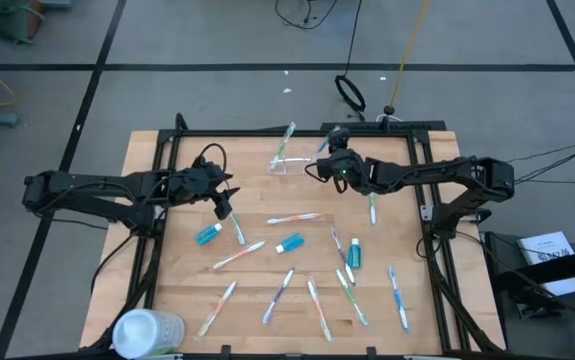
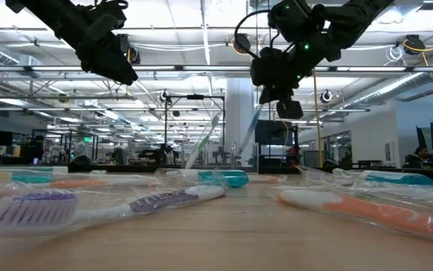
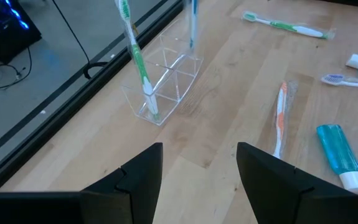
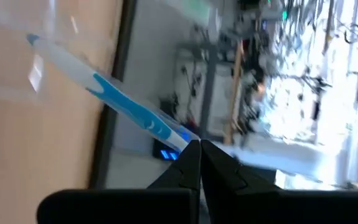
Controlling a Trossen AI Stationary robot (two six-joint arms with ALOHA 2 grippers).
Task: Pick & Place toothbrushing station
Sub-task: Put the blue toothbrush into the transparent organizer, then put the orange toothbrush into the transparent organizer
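A clear compartment holder (image 1: 289,166) stands on the wooden table near its far edge; it also shows in the left wrist view (image 3: 166,81). A green-and-white toothbrush (image 3: 138,62) stands in it, leaning. A blue-and-white toothbrush (image 4: 116,99) leans with its lower end in the holder. My right gripper (image 4: 198,149) is shut at this brush's upper end, just right of the holder (image 1: 319,168). My left gripper (image 3: 198,168) is open and empty, above the table to the holder's left and nearer (image 1: 224,207). My right gripper meets the blue-and-white toothbrush at its upper, free end (image 4: 180,134), pinched between the two fingertips, which partly hide the contact. The brush slants away from the fingers, its lower end (image 4: 32,40) down in the clear holder.
Several wrapped toothbrushes lie across the table's middle and near part, such as an orange one (image 3: 280,118). Blue toothpaste tubes (image 1: 208,234) (image 1: 289,243) (image 1: 353,255) lie among them. A whitish round container (image 1: 147,332) stands at the near left corner.
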